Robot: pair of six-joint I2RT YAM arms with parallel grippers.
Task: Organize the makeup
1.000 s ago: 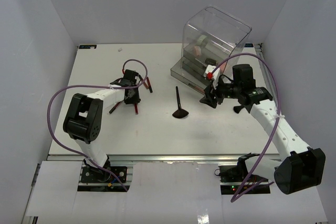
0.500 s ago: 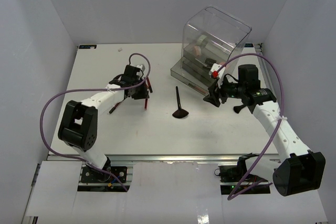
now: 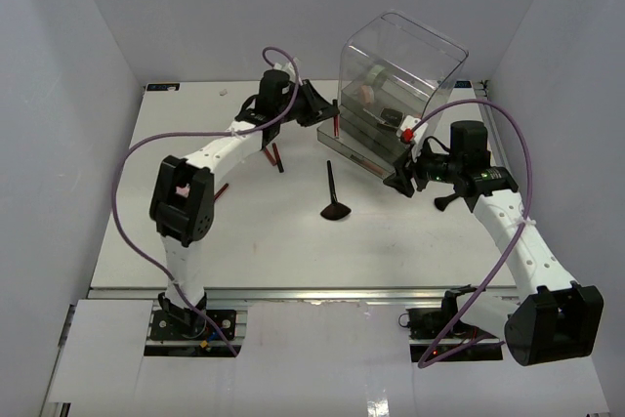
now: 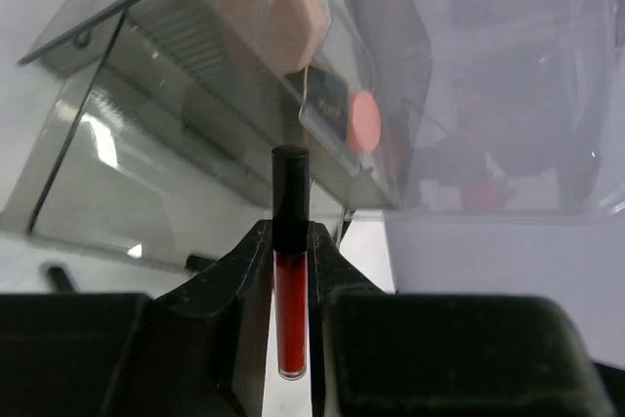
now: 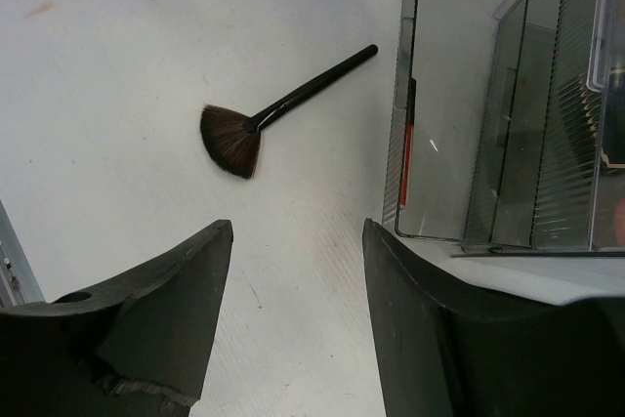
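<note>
One thin dark-red pencil stick (image 4: 290, 285) with a black cap is pinched between the closed-in fingers of the left gripper (image 3: 322, 104), raised near the table's (image 3: 195, 241) far edge. Its long axis stands upright, cap up, by the clear drawer box (image 3: 400, 56) just ahead. The left arm is stretched long and diagonal from its near-edge base, so it is plainly the nearer one for the drop, while the right gripper (image 5: 298, 241) hangs spread and empty beside the box's lowest tray (image 3: 356, 139), with the fan brush (image 5: 283, 109) lying flat nearby.
</note>
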